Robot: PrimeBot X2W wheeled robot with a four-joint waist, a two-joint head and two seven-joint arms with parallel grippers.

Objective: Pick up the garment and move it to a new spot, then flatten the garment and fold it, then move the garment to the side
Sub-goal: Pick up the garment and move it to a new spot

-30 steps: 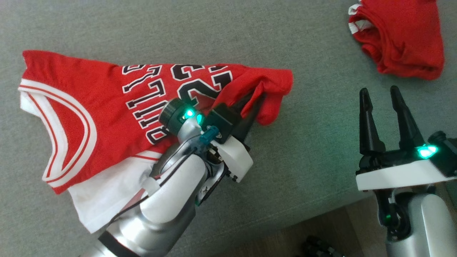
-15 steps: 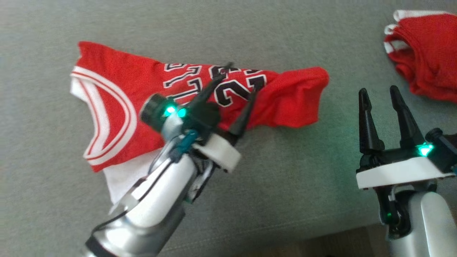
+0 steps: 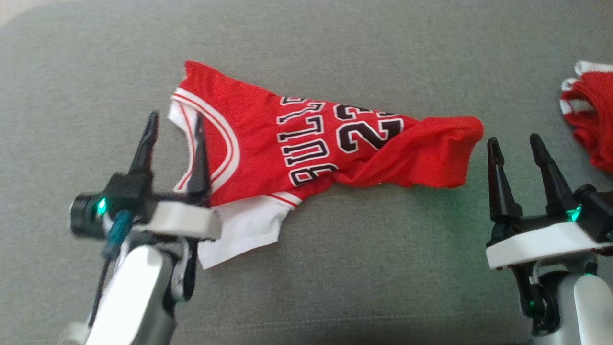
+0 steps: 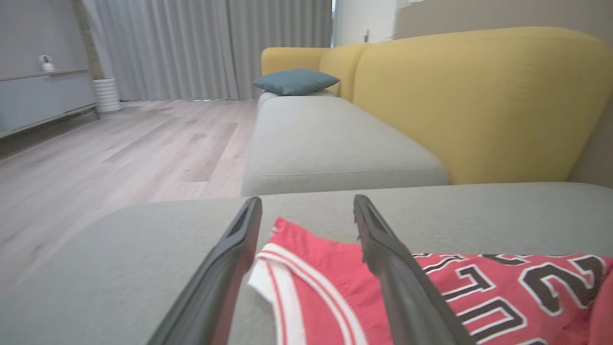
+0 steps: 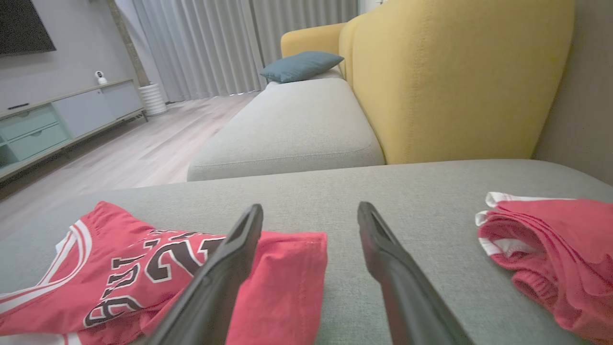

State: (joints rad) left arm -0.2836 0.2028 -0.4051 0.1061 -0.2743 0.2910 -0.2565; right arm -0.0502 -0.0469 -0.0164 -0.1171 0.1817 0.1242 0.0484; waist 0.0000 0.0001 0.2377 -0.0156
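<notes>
jersey (image 3: 258, 120) overhead; wrist views add cushion (image 4: 295, 80) (teal)

Bright red basketball jersey (image 3: 268, 143), armhole and neck edged in white bands with thin red stripes; black lettering and numerals outlined in white across the chest; plain white cloth at its near edge. Beneath the jersey, plain grey-green woven sofa seat (image 3: 335, 43). Right of the jersey, a second bundle of red cloth (image 3: 591, 129) with white trim. Behind the jersey, mustard-yellow sofa back (image 4: 469, 96), a teal-blue cushion (image 4: 294, 80), pale grey curtains (image 4: 191, 48), light wood-grain floor (image 4: 119, 153), a pale grey-blue cabinet (image 5: 86, 112). Either side of the jersey, left gripper (image 3: 175, 116) and right gripper (image 3: 513, 139): matte black on white blocks, green lights, silver forearms.
</notes>
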